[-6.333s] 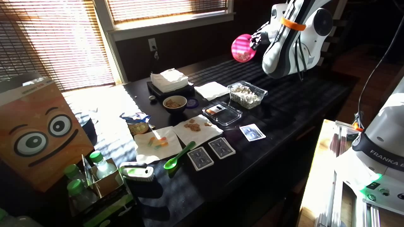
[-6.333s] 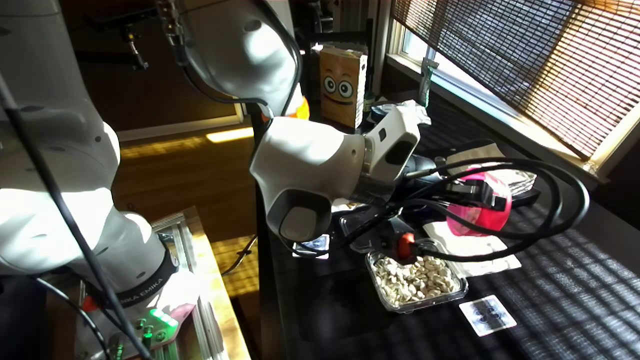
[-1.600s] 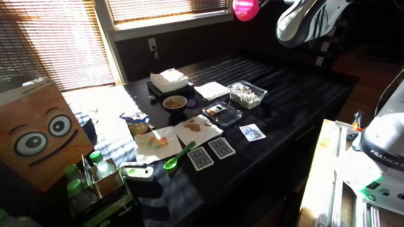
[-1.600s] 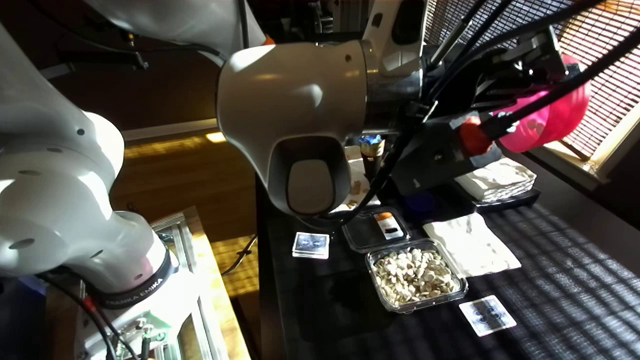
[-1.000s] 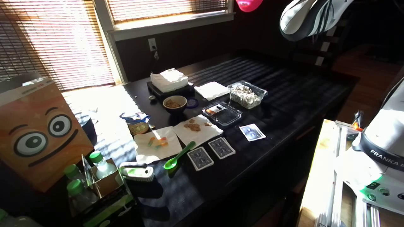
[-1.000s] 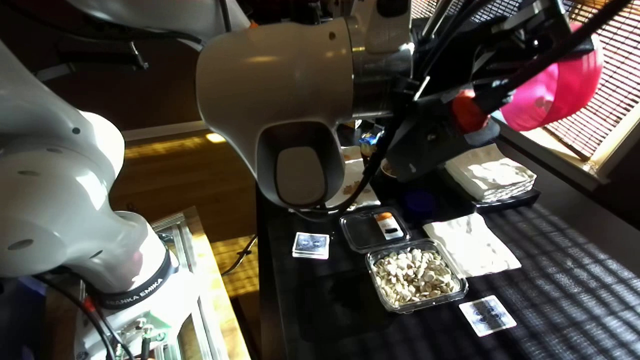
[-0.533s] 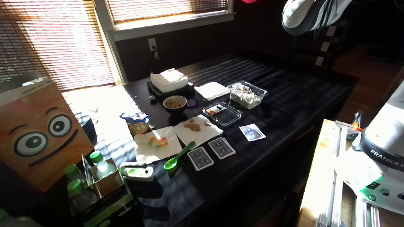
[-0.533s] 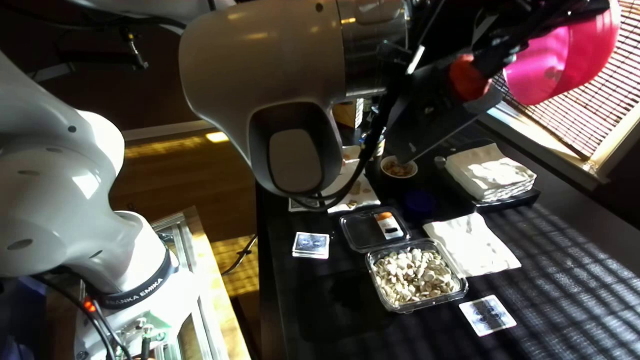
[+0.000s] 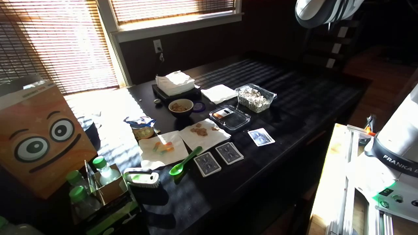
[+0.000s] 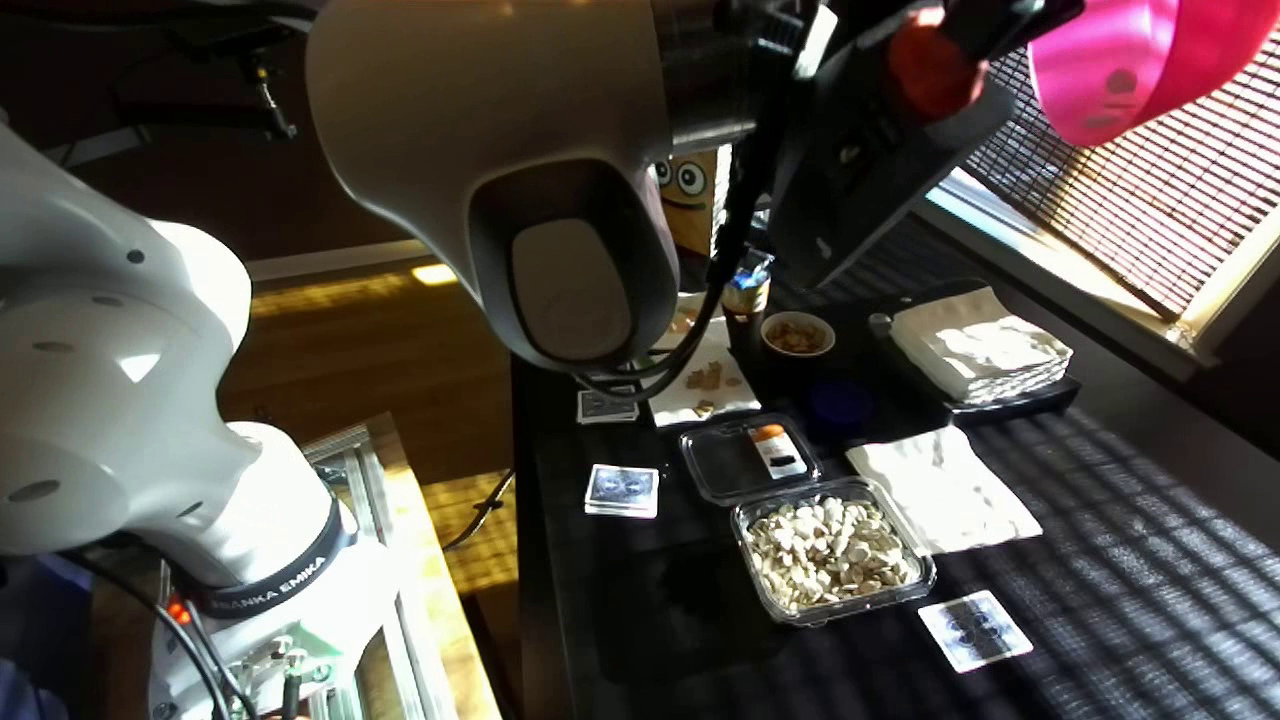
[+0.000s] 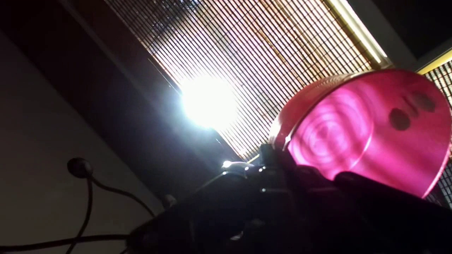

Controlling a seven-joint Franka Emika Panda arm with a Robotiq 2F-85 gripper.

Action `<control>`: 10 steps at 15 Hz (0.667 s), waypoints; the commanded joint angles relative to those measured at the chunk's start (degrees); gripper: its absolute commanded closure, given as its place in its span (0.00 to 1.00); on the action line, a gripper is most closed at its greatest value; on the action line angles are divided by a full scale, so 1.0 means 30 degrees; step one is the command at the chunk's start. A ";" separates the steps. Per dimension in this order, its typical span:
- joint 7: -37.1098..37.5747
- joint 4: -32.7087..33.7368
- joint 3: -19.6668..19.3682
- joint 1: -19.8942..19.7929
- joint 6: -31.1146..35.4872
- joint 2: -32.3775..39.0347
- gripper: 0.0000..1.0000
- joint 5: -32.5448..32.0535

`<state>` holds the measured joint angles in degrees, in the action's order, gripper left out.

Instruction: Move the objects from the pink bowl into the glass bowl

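The pink bowl (image 10: 1150, 55) is high above the table at the upper right of an exterior view, cut by the frame edge. It is tilted on its side in the wrist view (image 11: 386, 150), where its ringed bottom and a few dark oval spots show inside. My gripper (image 11: 277, 151) is dark against the sunlight and shut on the bowl's near rim. The glass bowl (image 10: 850, 609) is a clear squarish container full of pale flat pieces, on the black table. It shows in both exterior views (image 9: 270, 100). The gripper is well above it, toward the window side.
A clear lid (image 9: 230, 119), white napkin (image 9: 218, 93) and playing card (image 10: 975, 631) lie around the glass bowl. Nearby are a napkin stack (image 9: 175, 83), a pale bowl with brown pieces (image 9: 181, 110), more cards (image 9: 261, 136) and a green spoon (image 9: 186, 163).
My arm has risen steadily with the pink bowl, which has left the top of an exterior view. Small pale pieces showed in the bowl about six seconds ago. The table things have not moved.
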<state>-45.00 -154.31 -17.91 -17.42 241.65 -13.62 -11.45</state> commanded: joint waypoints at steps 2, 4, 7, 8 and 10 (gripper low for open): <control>0.0589 -0.0239 0.0453 -0.0462 0.0000 -0.1049 0.99 -0.0174; 0.0610 -0.0286 0.0535 -0.0521 0.0000 -0.1185 0.99 -0.0203; 0.0609 -0.0318 0.0631 -0.0535 0.0000 -0.1247 0.99 -0.0239; 0.0598 -0.0325 0.0659 -0.0534 0.0000 -0.1225 0.99 -0.0246; 0.0583 -0.0329 0.0704 -0.0533 0.0000 -0.1199 0.99 -0.0242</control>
<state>-44.23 -154.34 -16.75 -17.89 241.65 -15.77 -11.44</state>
